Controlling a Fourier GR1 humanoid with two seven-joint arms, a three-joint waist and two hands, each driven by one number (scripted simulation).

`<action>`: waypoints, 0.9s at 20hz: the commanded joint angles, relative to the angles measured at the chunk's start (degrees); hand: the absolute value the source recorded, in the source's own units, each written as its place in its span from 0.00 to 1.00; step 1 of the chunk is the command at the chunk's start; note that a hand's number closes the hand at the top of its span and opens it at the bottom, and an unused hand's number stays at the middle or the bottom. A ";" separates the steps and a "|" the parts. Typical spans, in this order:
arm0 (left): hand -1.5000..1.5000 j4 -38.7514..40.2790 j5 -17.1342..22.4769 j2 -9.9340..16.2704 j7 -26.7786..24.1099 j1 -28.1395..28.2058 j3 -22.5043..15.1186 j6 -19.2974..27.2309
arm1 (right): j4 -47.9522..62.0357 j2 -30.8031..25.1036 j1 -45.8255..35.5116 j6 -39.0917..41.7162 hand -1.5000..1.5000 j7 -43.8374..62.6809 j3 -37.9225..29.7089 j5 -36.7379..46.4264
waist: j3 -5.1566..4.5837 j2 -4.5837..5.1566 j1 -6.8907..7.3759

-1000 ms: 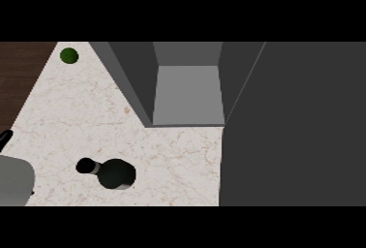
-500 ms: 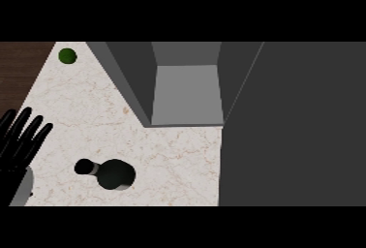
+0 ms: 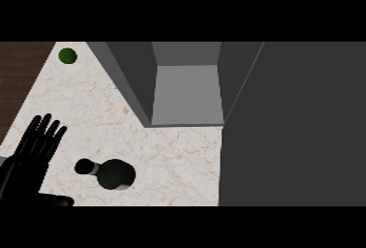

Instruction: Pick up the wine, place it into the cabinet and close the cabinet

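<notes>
The wine (image 3: 107, 173) is a dark bottle seen from above, standing on the marble counter (image 3: 172, 150) at the lower left. My left hand (image 3: 30, 155) shows at the left edge, fingers straight and spread, a short way left of the bottle and not touching it. The grey cabinet (image 3: 184, 87) stands at the top centre with its inside open to view. Its large dark door (image 3: 293, 126) fills the right side. My right hand does not show.
A small green round object (image 3: 67, 55) lies at the counter's far left corner. Dark wooden floor (image 3: 22, 72) shows beyond the counter's left edge.
My left hand has risen into view from the lower left and moved right toward the bottle. The bottle and cabinet have not moved.
</notes>
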 commanded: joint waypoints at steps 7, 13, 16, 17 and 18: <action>0.00 15.05 -6.04 0.22 -9.77 -1.35 -1.58 -3.75 | -8.75 -1.67 6.18 3.63 0.00 1.86 -4.68 -11.26 | 0.04 -0.04 0.34; 0.00 33.39 -6.26 3.17 -16.77 -9.49 -1.04 -10.10 | -7.95 1.53 3.96 1.93 0.00 1.56 0.49 -4.99 | -0.06 0.12 -0.21; 0.00 35.68 -7.09 2.65 -19.32 -8.11 -1.78 -11.45 | -7.91 -1.43 5.88 5.13 0.00 0.77 -5.19 -11.01 | 0.01 0.04 0.09; 0.00 32.24 -5.96 0.37 -17.70 -6.02 -3.18 -11.43 | -7.97 -0.67 3.05 2.80 0.00 3.11 -4.77 -10.35 | 0.02 0.01 0.55; 0.00 37.45 -8.04 1.17 -21.30 -8.22 -2.74 -11.32 | -8.06 0.98 5.53 3.55 0.00 0.61 -2.18 -7.35 | 0.00 0.02 0.16</action>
